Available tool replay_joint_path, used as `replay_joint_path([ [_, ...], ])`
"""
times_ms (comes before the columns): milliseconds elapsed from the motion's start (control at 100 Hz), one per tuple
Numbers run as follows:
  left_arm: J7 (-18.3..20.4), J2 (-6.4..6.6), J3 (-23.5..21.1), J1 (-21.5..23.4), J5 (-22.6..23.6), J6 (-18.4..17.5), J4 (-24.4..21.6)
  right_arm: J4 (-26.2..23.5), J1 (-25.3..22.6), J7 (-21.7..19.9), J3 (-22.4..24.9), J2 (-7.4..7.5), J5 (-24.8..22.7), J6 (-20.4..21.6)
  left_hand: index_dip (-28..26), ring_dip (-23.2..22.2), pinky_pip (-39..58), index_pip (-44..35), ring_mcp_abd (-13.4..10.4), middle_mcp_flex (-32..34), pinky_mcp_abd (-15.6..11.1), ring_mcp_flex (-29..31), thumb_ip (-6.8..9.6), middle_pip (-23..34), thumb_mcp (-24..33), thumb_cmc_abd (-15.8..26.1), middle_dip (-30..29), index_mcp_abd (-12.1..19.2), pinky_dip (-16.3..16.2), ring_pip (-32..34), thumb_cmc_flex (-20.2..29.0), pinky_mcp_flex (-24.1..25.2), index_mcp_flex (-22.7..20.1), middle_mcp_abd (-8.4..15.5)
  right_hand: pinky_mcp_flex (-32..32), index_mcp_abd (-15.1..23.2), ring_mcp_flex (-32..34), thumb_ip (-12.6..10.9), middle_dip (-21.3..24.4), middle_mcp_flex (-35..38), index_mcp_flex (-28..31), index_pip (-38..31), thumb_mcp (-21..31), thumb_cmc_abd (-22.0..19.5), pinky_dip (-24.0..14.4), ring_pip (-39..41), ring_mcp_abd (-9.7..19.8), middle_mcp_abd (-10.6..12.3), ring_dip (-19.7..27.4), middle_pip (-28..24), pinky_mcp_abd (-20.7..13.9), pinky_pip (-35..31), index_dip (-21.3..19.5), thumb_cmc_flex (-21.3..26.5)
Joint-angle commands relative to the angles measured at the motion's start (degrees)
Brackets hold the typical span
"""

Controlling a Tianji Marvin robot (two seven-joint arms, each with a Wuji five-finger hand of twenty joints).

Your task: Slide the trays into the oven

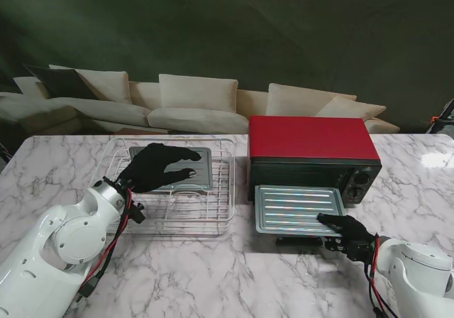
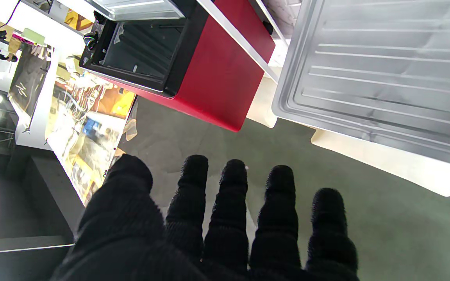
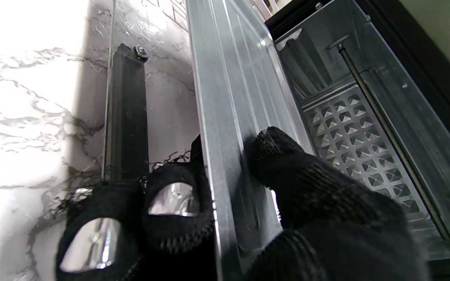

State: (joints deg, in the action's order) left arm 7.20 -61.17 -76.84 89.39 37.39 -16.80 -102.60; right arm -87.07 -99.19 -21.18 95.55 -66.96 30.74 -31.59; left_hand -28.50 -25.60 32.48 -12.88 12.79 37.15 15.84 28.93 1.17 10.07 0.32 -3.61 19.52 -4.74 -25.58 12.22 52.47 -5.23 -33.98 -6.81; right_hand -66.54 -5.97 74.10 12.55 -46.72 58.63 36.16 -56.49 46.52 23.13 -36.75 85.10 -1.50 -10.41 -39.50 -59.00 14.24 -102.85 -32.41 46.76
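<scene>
Pinching the near edge of a ribbed tray (image 1: pixel 298 209), the right hand (image 1: pixel 347 231) holds it at the open mouth of the red oven (image 1: pixel 312 155). The left hand (image 1: pixel 157 167), fingers spread and holding nothing, hovers over a second tray (image 1: pixel 202 163) in the wire rack (image 1: pixel 213 222) at left.

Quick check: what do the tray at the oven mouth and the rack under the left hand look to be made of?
Tray: thin pressed sheet metal, likely aluminium or steel, dull silver, ribbed, with soft reflections. Rack: thin wire grid, white, probably coated steel; bare or painted cannot be told.
</scene>
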Motion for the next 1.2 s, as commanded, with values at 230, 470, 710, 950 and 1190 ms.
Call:
replay_joint_path([
  [230,0.96,0.05,0.19,-0.21,0.11,-0.11,0.18,-0.58,-1.39,0.27,0.75,-0.12,-0.49,0.6,-0.45,-1.31,0.75,-0.09,0.04,1.14,1.67,1.21,-0.42,0.34,-1.35,2.86,0.42,-0.64,-1.26,0.99,0.39,0.91,-1.1,0.83,-0.79,9.1,1.43,-2.4,-1.3,0.84,1.58,-2.72,2.99,-4.27,0.6,0.83,4.02,3.41,-0.32,-3.38,-2.81,-8.24,-1.88,4.36],
  [470,1.04,0.06,0.28,-0.19,0.04,-0.15,0.22,-0.26,0.4,0.9,0.26,-0.19,-0.99,-0.03,-0.42,-1.3,0.71,-0.06,0.06,1.19,1.58,1.2,-0.43,0.36,-1.36,2.94,0.42,-0.64,-1.26,0.99,0.35,0.92,-1.05,0.79,-0.73,9.03,1.41,-2.35,-1.3,0.64,1.44,-2.72,2.97,-4.37,0.73,0.55,3.73,3.31,-0.17,-3.3,-2.61,-8.05,-1.92,4.42],
  [710,1.06,0.07,0.08,0.06,0.04,-0.1,0.05,1.34,2.48,1.97,-0.75,-0.44,-1.8,-0.72,-0.46,-1.31,0.67,-0.09,0.05,1.18,1.59,1.17,-0.43,0.35,-1.36,3.01,0.43,-0.66,-1.25,0.98,0.39,0.94,-1.04,0.78,-0.63,9.27,1.41,-2.29,-1.21,0.56,1.4,-2.91,2.9,-4.45,0.92,0.3,3.47,3.33,-0.02,-3.17,-2.14,-7.65,-1.96,4.46],
  [950,1.15,0.08,0.06,0.11,0.06,-0.04,-0.04,3.14,3.76,2.5,-1.79,-0.83,-0.99,-0.72,-0.48,-1.32,0.67,-0.11,0.08,1.17,1.57,1.22,-0.42,0.33,-1.31,2.96,0.42,-0.64,-1.27,1.01,0.47,0.93,-1.11,0.74,-0.6,9.41,1.4,-2.26,-1.11,0.4,1.29,-2.99,2.83,-4.62,1.0,0.06,3.25,3.32,0.13,-3.11,-1.82,-7.46,-1.88,4.45],
  [1190,1.26,0.1,0.01,0.09,-0.02,-0.06,-0.08,3.3,3.5,2.99,-2.65,-1.06,-0.32,-0.56,-0.43,-1.31,0.6,-0.02,0.13,1.27,1.63,1.21,-0.46,0.32,-1.4,3.11,0.41,-0.68,-1.26,0.99,0.29,0.97,-1.02,0.68,-0.51,9.56,1.39,-2.25,-1.05,0.27,1.36,-2.97,2.76,-4.65,1.13,-0.14,3.02,3.31,0.26,-3.06,-1.37,-7.12,-1.92,4.47],
])
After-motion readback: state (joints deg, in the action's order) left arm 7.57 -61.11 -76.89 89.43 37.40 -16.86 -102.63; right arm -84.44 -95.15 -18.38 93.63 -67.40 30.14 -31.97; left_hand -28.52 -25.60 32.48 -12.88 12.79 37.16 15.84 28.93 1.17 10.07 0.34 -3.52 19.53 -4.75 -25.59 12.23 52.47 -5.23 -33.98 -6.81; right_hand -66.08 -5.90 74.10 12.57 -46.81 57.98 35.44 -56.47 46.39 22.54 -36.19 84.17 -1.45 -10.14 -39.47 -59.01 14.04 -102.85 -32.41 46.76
